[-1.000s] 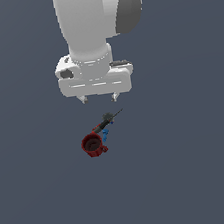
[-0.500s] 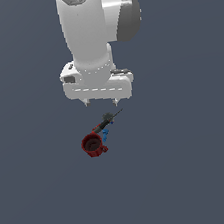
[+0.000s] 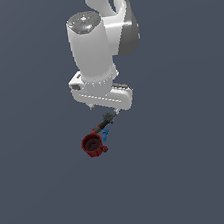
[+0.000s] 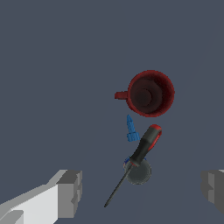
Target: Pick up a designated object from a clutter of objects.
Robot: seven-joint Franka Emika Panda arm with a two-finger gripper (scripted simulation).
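The designated object is a thin black rod (image 4: 133, 164) with a red-edged dark handle, lying flat beside a dark red mug (image 4: 151, 93); in the exterior view only its handle end (image 3: 102, 124) shows under the hand. My gripper (image 4: 140, 190) is open, with its fingers (image 4: 69, 193) spread wide on either side of the rod's thin shaft and nothing held. In the exterior view the gripper (image 3: 103, 110) hangs just above the clutter, with the mug (image 3: 92, 145) in front of it. A tiny blue piece (image 4: 131, 129) lies between mug and rod. A small grey round thing (image 4: 140, 171) sits under the rod.
Plain dark grey floor (image 3: 193, 173) surrounds the small group on all sides. The white arm (image 3: 99, 45) rises above the hand.
The hand has come down toward the rod and the clutter; the arm's upper part has swung into view. The objects have not moved.
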